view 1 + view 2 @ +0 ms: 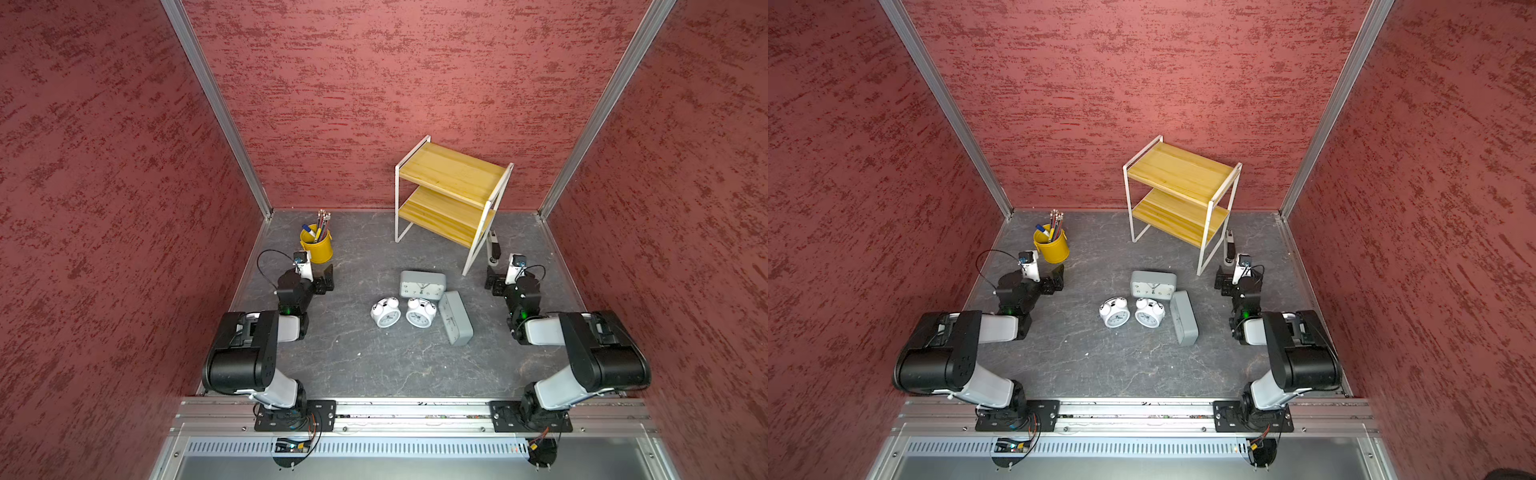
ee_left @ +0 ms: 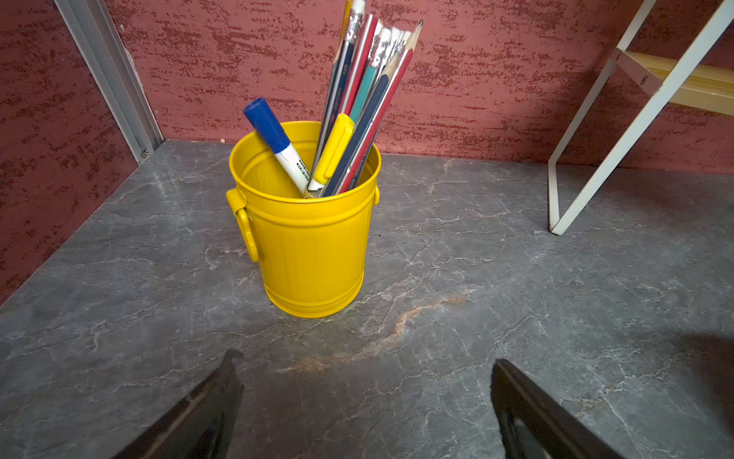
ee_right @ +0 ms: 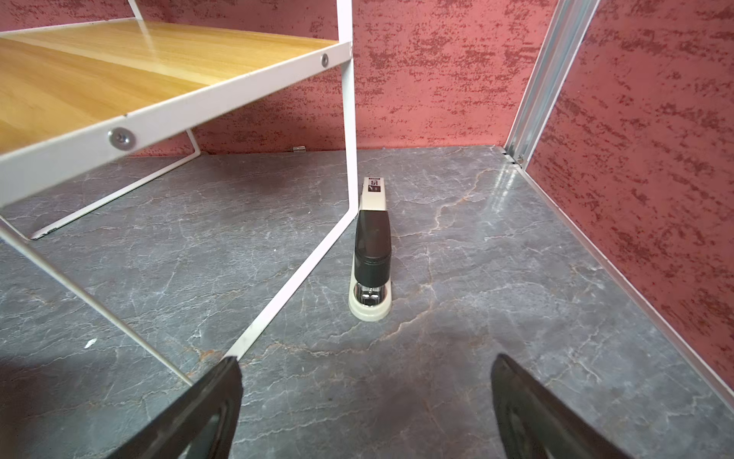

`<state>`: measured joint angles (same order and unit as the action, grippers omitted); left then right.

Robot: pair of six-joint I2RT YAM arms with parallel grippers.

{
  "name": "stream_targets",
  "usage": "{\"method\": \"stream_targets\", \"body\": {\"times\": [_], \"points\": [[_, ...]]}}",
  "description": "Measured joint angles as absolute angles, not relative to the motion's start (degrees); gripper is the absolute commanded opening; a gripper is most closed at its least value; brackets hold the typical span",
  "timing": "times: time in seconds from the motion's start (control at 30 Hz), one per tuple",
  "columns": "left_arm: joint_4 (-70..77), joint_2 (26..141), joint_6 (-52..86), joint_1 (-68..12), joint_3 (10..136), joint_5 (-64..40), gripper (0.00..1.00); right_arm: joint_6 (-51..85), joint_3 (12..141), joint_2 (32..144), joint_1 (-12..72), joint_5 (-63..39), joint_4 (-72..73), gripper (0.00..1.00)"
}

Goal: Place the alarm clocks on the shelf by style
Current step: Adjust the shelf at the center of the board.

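A dark grey marble-patterned table surface [image 1: 374, 365] is carrying everything. A two-tier shelf of yellowish wooden boards in a thin white metal frame [image 1: 453, 170] is standing empty near the far edge, toward the far right corner.

Two grey rounded-rectangular alarm clocks are sitting near the middle of the surface. One [image 1: 422, 285] is showing its white dial, and the other [image 1: 455, 318], just beside it, is showing mostly casing. They are probably rigid, smooth and slippery, best pinched across the narrow depth.

Two small round white twin-bell clocks [image 1: 385, 313] [image 1: 420, 312] are standing side by side, dials facing the front. They are likely light and prone to rolling, so the top handle or the body sides would suit.

The left gripper [image 2: 365, 363] and right gripper [image 3: 367, 361] are both gaping wide, holding nothing, well apart from the clocks.
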<state>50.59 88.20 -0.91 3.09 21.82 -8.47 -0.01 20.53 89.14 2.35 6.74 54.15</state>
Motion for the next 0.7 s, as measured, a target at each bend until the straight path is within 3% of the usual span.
{"method": "stream_targets", "body": {"times": [0.7], "points": [[50.6, 88.2, -0.9, 2.8, 21.8, -5.8, 1.00, 0.0, 20.5, 89.1, 2.3, 6.7, 54.2, 0.99]]}}
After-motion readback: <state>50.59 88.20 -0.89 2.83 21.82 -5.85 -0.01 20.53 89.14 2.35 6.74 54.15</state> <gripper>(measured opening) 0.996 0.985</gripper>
